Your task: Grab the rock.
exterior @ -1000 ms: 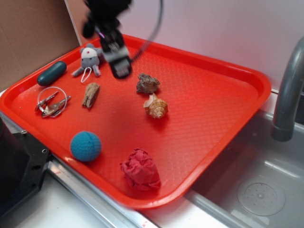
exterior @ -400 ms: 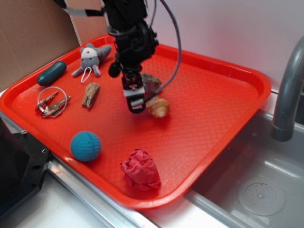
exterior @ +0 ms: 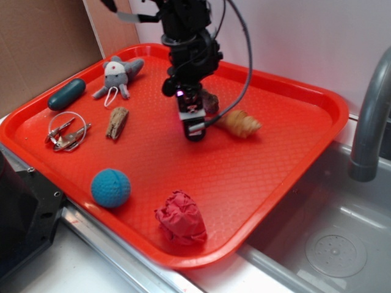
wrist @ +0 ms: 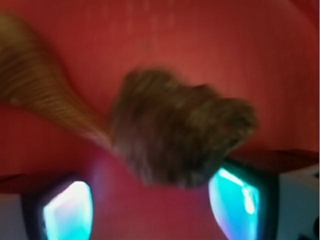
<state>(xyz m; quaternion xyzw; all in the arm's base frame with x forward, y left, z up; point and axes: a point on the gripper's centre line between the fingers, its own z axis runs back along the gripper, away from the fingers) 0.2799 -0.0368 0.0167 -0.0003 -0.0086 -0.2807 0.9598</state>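
Note:
The rock (wrist: 180,135) is a lumpy grey-brown stone lying on the red tray (exterior: 269,165). In the wrist view it sits just ahead of my gripper (wrist: 152,207), between the two lit fingertips (wrist: 67,210) and nearer the right one. In the exterior view the rock (exterior: 211,102) shows only partly behind my gripper (exterior: 194,127), which is low over the tray. The jaws stand wide apart and hold nothing. The wrist view is blurred.
A tan seashell (exterior: 242,124) lies just right of the gripper and shows at the left of the wrist view (wrist: 40,95). A wood piece (exterior: 116,121), plush mouse (exterior: 116,74), teal capsule (exterior: 66,93), metal clips (exterior: 66,133), blue ball (exterior: 110,187) and red crumpled cloth (exterior: 181,218) lie on the tray. A sink (exterior: 330,244) with a grey faucet (exterior: 369,122) is at the right.
My gripper has come from the tray's back left down to the rock. The seashell has been knocked to the right and turned.

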